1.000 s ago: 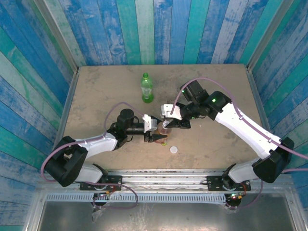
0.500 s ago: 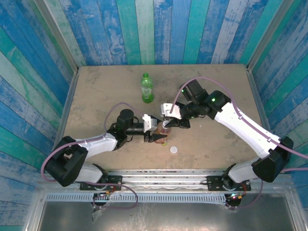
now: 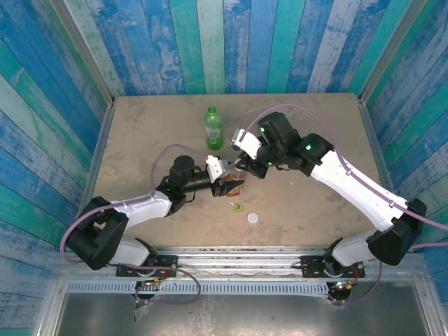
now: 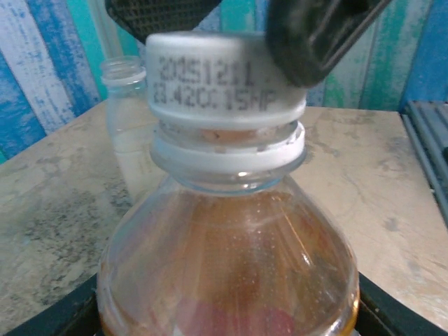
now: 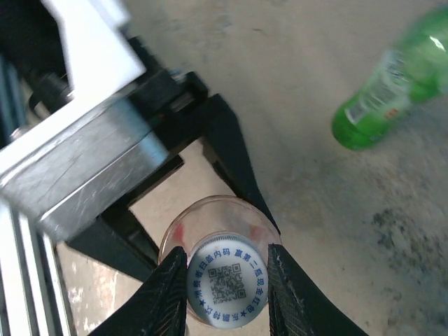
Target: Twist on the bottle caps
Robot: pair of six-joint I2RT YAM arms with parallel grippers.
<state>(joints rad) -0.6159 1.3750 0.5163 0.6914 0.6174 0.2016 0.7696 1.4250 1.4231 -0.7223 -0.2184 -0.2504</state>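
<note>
A white cap is seated on the neck of the amber bottle, with printed digits on its side and a QR code on its top face. A narrow strip of the neck is seen between the cap's lower edge and the white collar ring beneath it. The cap is clamped from two sides by the dark fingers of the right gripper, which is set over the bottle from above; its jaws are closed on the cap.

The amber bottle is held near the middle of the table, with orange liquid and a red label visible through its wall. It is flanked below the shoulder by the black fingers of the left gripper, which is closed on the bottle's body. Whether the bottle's base is touching the table cannot be told.

Just behind the amber bottle, in the left wrist view, a clear bottle is seen upright with its neck open. A green bottle is stood upright farther back on the table, apart from both grippers. On the near side, a yellow-green cap is lying flat on the table, and a second white cap is lying just beside it, closer to the arm bases. The table is enclosed by blue and green plank walls.
</note>
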